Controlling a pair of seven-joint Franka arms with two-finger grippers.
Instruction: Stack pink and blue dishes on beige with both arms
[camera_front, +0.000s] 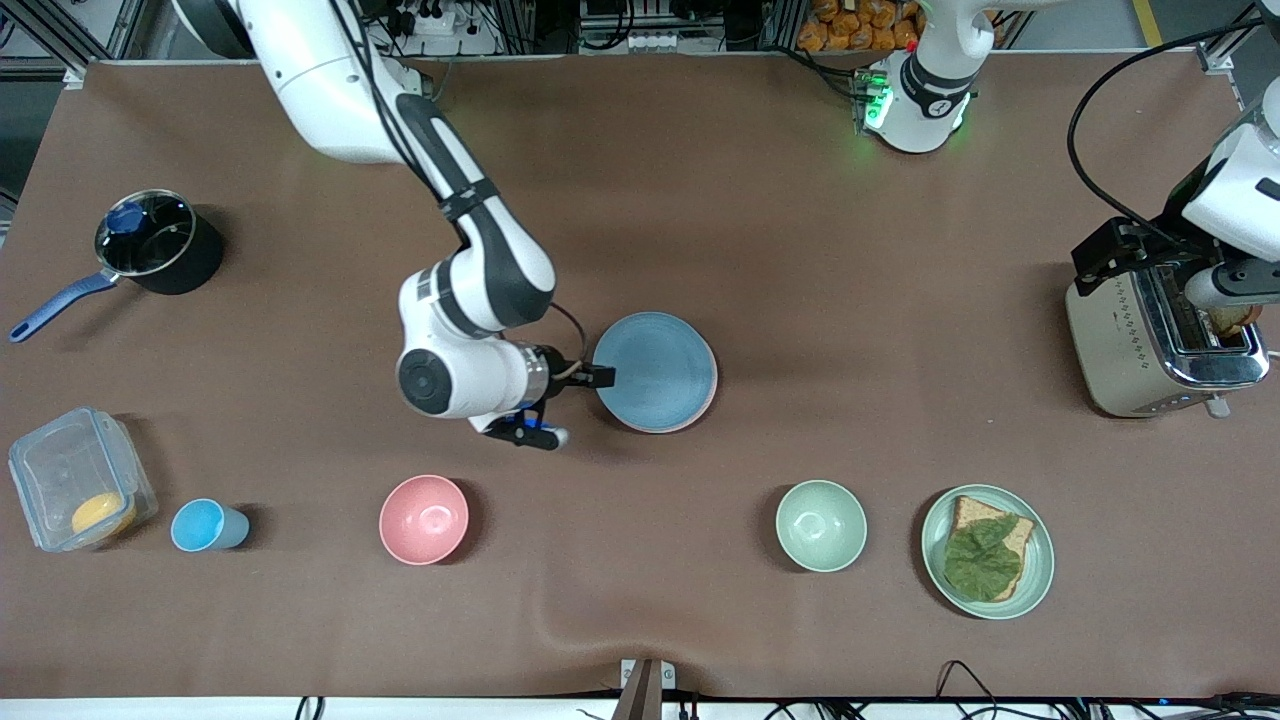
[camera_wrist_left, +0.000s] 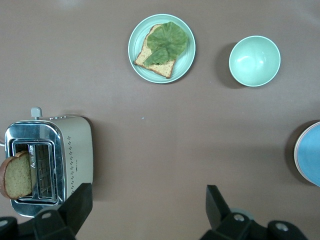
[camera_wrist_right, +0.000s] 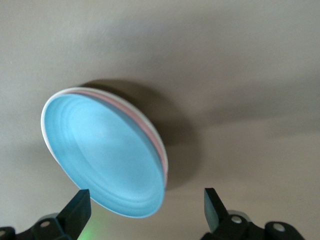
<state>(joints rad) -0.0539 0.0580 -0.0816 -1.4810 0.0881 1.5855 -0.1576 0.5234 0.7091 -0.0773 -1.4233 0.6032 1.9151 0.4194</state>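
Note:
The blue plate (camera_front: 655, 370) lies on top of a stack in the middle of the table. Under it a thin edge of the pink plate (camera_wrist_right: 150, 131) shows, and below that a pale rim of the beige plate (camera_wrist_left: 296, 152). My right gripper (camera_front: 575, 405) is open, low at the stack's edge toward the right arm's end; in the right wrist view (camera_wrist_right: 145, 200) the blue plate's rim (camera_wrist_right: 105, 160) lies between the spread fingers, untouched. My left gripper (camera_wrist_left: 147, 197) is open and holds nothing, up over the table beside the toaster (camera_front: 1140, 340).
The toaster holds a slice of toast (camera_wrist_left: 17, 175). Nearer the front camera stand a pale green plate (camera_front: 1042, 560) with bread and lettuce, a green bowl (camera_front: 821, 525), a pink bowl (camera_front: 424, 519), a blue cup (camera_front: 205, 525) and a plastic box (camera_front: 80, 485). A pot (camera_front: 160, 245) sits at the right arm's end.

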